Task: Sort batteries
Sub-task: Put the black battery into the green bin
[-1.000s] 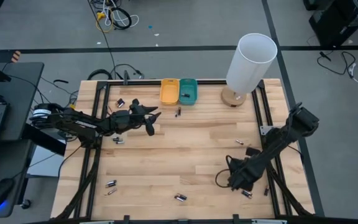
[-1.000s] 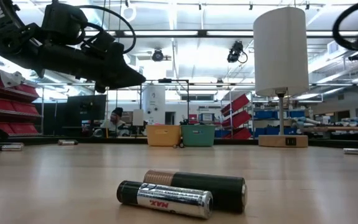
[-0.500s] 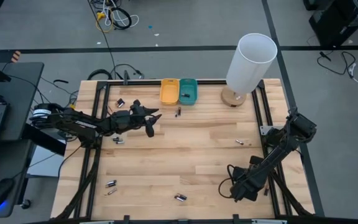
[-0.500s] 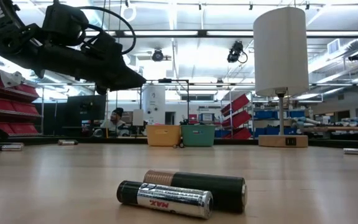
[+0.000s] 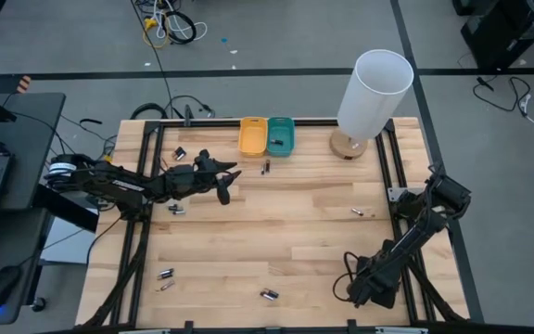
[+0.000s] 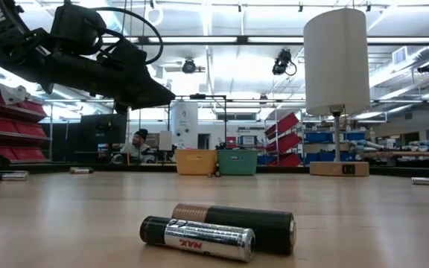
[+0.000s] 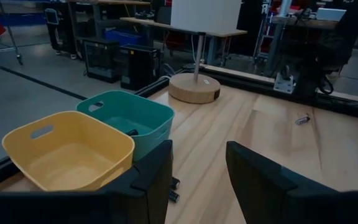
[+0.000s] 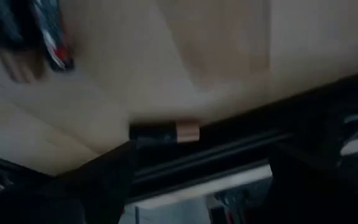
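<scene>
Right pincer [image 5: 371,289] is down at the near right corner of the bench [image 5: 276,223] with its fingers spread wide and nothing between them, lined up on a battery [image 8: 165,131] lying against the edge rail. Looks like you're at the pickup step, so next you'd drop over it and close. Left pincer [image 5: 224,182] hovers partly open and empty near the yellow tray [image 5: 253,136] and teal tray [image 5: 281,135].

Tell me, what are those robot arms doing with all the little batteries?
They are sorting batteries into two trays. The right end effector is low at the table's near right corner, open over a battery by the edge. The left end effector hovers, open and empty, near the yellow tray and teal tray. Most batteries lie scattered about the table.
</scene>
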